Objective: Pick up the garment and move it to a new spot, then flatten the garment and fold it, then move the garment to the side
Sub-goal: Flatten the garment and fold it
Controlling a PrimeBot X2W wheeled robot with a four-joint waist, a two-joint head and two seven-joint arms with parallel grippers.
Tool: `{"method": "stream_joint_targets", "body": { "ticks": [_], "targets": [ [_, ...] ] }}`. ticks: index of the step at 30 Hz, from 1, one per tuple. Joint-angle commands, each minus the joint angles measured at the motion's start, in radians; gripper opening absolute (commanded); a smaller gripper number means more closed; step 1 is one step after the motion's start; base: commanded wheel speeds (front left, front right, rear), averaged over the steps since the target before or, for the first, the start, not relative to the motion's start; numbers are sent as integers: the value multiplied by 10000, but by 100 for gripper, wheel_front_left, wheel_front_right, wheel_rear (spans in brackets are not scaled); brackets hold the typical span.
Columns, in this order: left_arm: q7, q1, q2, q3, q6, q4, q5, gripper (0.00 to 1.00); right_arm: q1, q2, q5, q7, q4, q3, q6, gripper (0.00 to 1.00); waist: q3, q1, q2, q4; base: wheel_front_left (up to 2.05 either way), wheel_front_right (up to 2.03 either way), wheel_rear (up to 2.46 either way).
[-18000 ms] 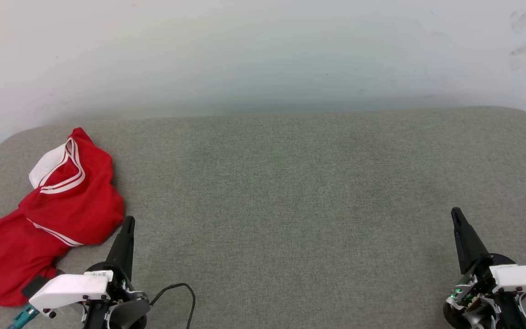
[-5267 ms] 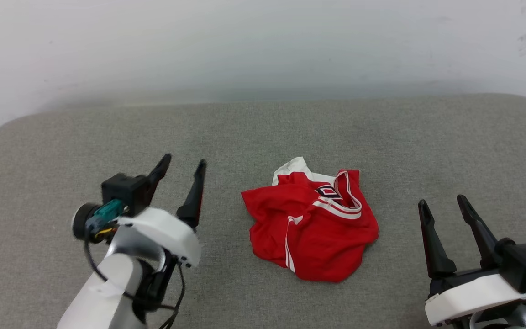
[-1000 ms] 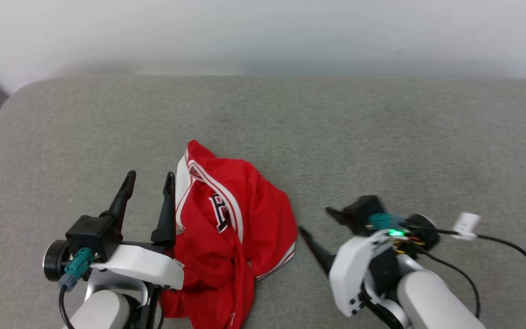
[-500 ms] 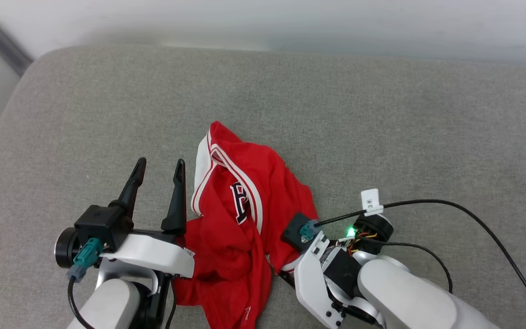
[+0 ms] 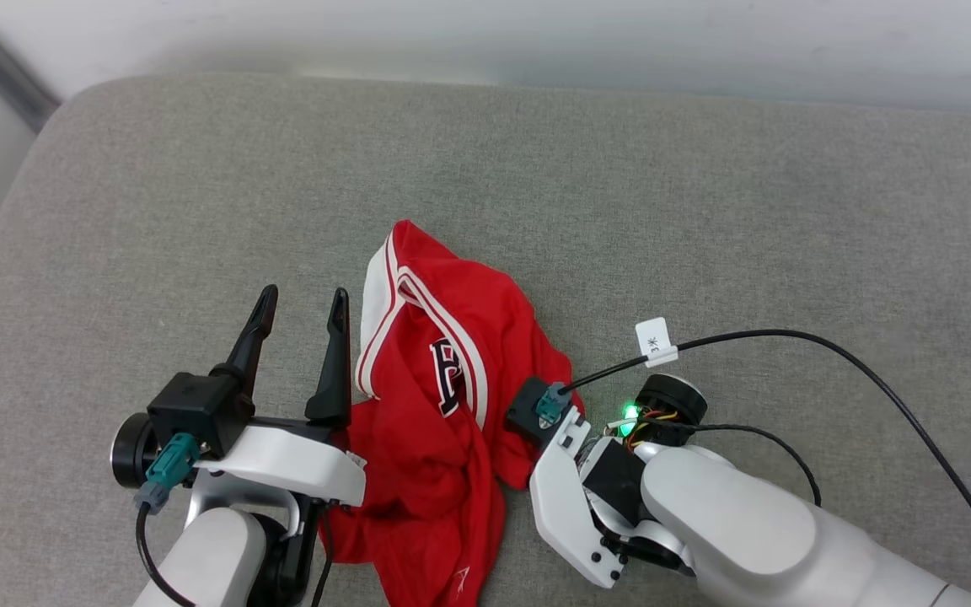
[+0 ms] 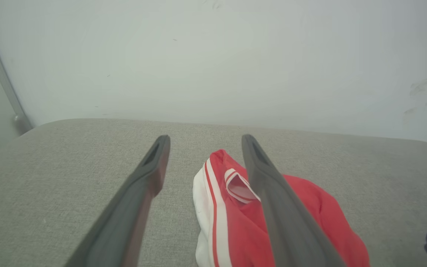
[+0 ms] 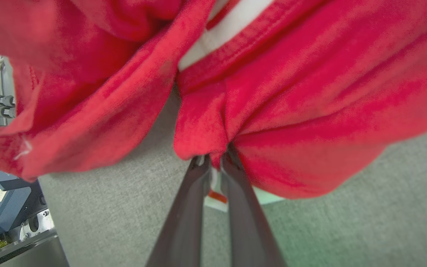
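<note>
Pinching tight with the right tool (image 7: 213, 157) on a red fold of the garment (image 5: 448, 443). Holding the left tool (image 5: 303, 295) wide apart and empty, just beside the white striped edge (image 5: 372, 337). Lying crumpled near the middle of the grey cushion (image 5: 705, 211), between both tools, black letters (image 5: 445, 377) on top.

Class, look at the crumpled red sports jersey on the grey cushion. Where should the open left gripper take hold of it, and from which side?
Probably best: grip the white-and-red striped trim of the red sports jersey, coming from its left side. That banded edge stands raised beside the left gripper, opposite the edge pinched by the right gripper.
</note>
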Motion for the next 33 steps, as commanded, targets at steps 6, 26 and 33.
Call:
{"method": "stream_joint_targets", "body": {
  "ticks": [6,26,33],
  "targets": [
    [-19,324,-81,214,-105,96,188,100,-42,25,-164,-1931,-120,-1491,5,0,-410,0,0,-199,0,0,0],
    [72,525,80,318,-106,30,193,100,3782,161,-1651,-2364,-671,-11362,7,0,-616,0,0,-1107,0,0,0],
    [68,418,127,324,-104,48,169,100,4094,505,-2030,-2504,131,-12205,7,49,-476,0,0,-1113,0,0,0]
  ]
}}
